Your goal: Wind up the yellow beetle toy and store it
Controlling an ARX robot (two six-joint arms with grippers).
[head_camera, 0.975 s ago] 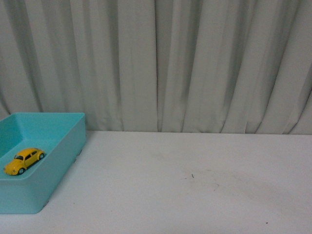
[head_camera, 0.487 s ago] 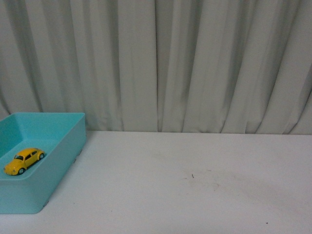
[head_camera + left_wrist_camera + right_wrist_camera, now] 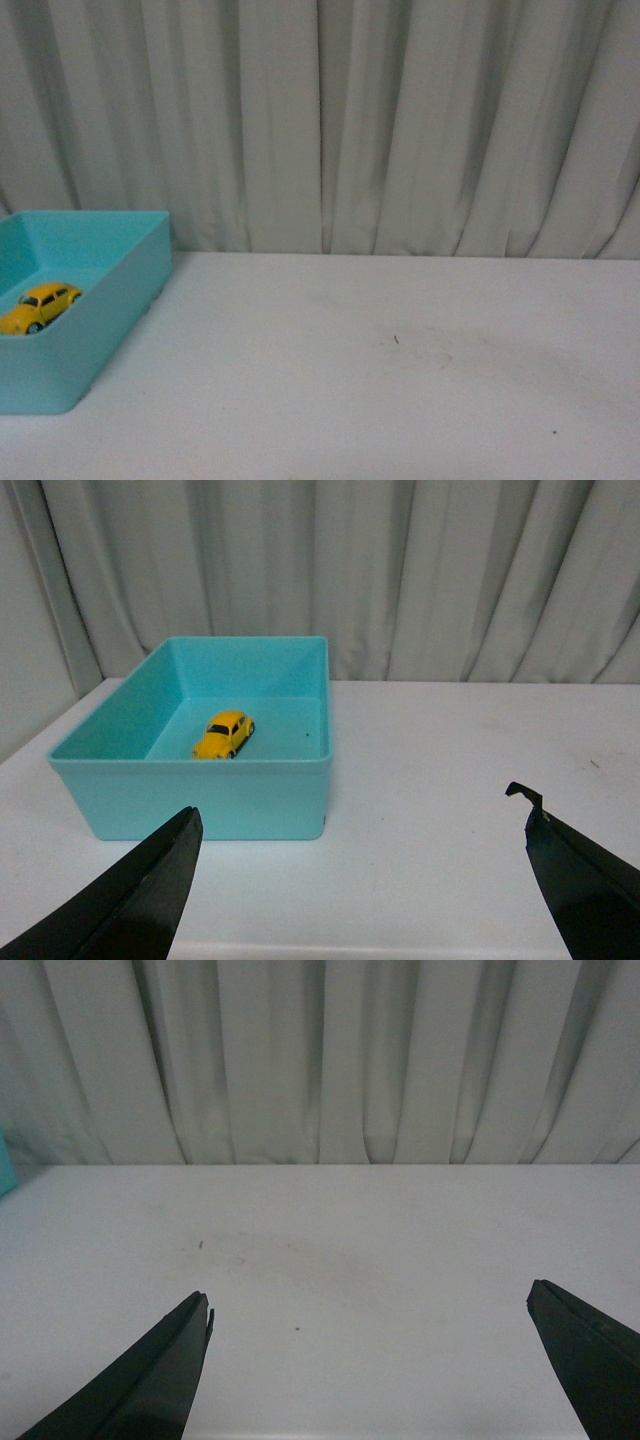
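My left gripper [image 3: 360, 855] hangs wide open above the white table [image 3: 430, 810], facing the teal bin [image 3: 200, 800]; the yellow beetle toy [image 3: 224, 734] sits inside. My right gripper [image 3: 370, 1350] gapes wide, empty, over bare tabletop.

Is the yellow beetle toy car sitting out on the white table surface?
No, the small yellow beetle toy car rests inside the turquoise plastic bin.

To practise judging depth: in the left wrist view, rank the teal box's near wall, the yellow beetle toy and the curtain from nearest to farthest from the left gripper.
1. Teal box's near wall, just ahead of the left gripper.
2. Yellow beetle toy, on the box floor.
3. Curtain, behind the table.
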